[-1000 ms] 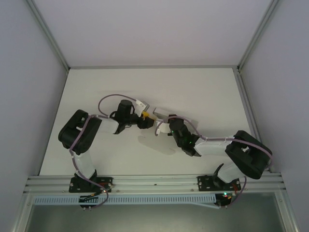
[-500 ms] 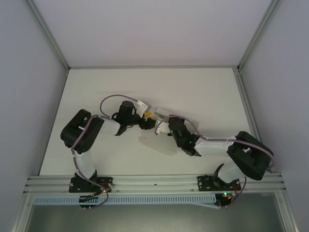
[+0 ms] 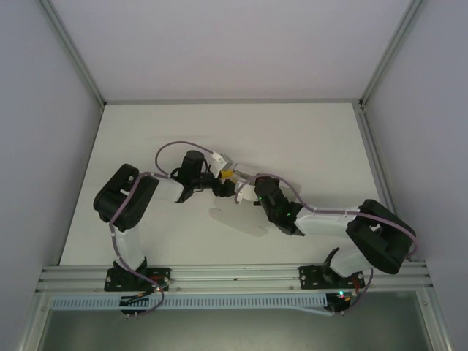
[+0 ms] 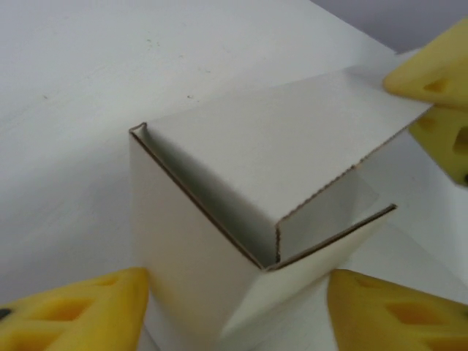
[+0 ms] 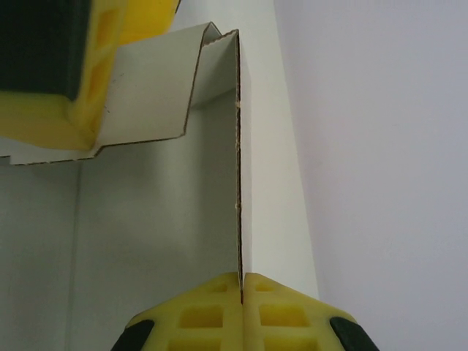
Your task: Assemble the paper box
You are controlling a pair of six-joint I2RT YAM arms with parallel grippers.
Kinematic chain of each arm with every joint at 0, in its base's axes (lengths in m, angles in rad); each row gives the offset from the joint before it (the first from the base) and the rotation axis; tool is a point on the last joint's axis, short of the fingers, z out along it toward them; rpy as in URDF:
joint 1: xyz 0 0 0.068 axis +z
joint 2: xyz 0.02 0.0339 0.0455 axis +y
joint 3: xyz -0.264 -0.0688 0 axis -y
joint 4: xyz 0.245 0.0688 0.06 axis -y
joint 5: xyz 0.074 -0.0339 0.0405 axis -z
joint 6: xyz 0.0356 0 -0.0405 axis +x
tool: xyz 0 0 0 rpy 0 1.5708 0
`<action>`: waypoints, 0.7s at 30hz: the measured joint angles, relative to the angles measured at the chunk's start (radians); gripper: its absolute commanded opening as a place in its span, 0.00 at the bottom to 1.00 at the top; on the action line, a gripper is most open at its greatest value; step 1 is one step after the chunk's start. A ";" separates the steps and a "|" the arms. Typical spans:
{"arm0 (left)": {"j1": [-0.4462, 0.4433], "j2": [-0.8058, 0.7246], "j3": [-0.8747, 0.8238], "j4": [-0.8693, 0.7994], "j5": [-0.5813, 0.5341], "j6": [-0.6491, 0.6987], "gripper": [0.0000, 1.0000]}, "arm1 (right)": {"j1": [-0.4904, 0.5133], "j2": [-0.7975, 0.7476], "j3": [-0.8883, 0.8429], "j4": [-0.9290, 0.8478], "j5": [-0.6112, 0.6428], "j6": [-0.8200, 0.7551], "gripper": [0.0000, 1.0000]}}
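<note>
**Robotics lab test cell**

Pale grey panel walls (image 3: 44,146) and silver aluminium profile rails (image 3: 234,274) box in a white tabletop (image 3: 292,131). The black-and-white left robot arm (image 3: 124,206) and right robot arm (image 3: 373,238) are bolted to the front rail, above a slotted grey cable duct (image 3: 234,301).

Table (image 3: 307,139): I see the work gathered near its middle, well in from every edge.
Paper box (image 4: 219,241): I find it between the two arms' tips, open mouth toward my left wrist camera.
Left gripper (image 4: 234,325): to the box's left, with one finger beside each of its side walls. I cannot tell if they press.
Right gripper (image 5: 241,303): to the box's right, its fingertips meeting on the edge of one box panel.
</note>
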 measured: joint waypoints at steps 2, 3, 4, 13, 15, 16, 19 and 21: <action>-0.001 0.008 0.016 -0.009 -0.024 0.002 0.40 | -0.005 -0.001 0.001 -0.006 0.002 0.002 0.00; -0.001 0.011 0.019 -0.007 -0.039 -0.001 0.39 | -0.005 -0.002 0.002 -0.008 0.002 0.003 0.00; -0.003 0.011 0.020 -0.005 -0.056 -0.005 0.36 | -0.006 -0.003 0.003 -0.012 0.001 0.007 0.00; -0.051 0.020 0.023 0.067 -0.285 -0.053 0.00 | -0.007 -0.005 0.042 -0.071 -0.036 0.062 0.00; -0.068 0.021 0.026 0.070 -0.343 -0.054 0.00 | -0.007 -0.005 0.048 -0.083 -0.043 0.079 0.00; -0.080 0.022 0.029 0.071 -0.383 -0.054 0.00 | -0.007 -0.006 0.048 -0.089 -0.045 0.087 0.00; -0.120 0.028 0.033 0.085 -0.498 -0.061 0.00 | -0.010 -0.006 0.050 -0.101 -0.047 0.110 0.00; -0.140 0.034 0.035 0.097 -0.560 -0.068 0.06 | -0.013 -0.006 0.054 -0.109 -0.047 0.124 0.00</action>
